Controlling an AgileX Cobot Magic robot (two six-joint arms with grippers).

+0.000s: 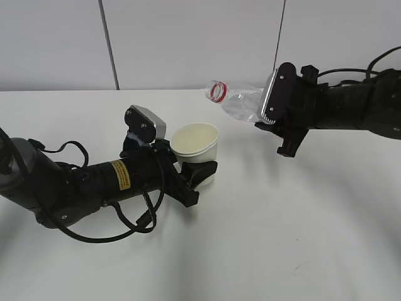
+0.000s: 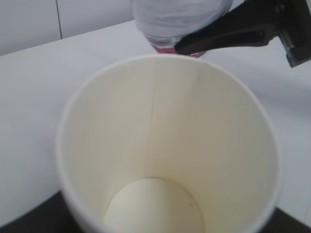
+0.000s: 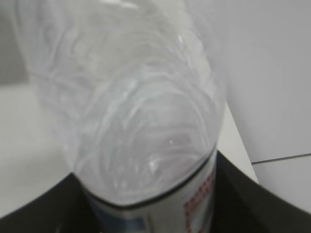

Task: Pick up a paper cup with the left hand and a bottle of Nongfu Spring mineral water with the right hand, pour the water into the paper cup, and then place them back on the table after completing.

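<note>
A white, matte table fills the scene, its surface plain apart from a few faint specks and the soft shadows of two black robot arms; behind it rises a pale grey panelled wall crossed by thin dark vertical seams. At left, the left hand, the arm bearing a yellow sticker and looped black cables, has its forked fingers closed around the lower body of a paper cup, which sits upright with its mouth open to the ceiling, low over the table or on it — the views do not settle which. The left wrist view looks at a slant into the cup, whose cream interior shows no visible water. At right, the right hand grips a clear plastic bottle by its base end, holding it tipped nearly level in the air, its uncapped neck with a red ring pointing left toward the cup, above and just right of its rim. The right wrist view shows the bottle's crinkled clear body and red label print between the dark jaws.
</note>
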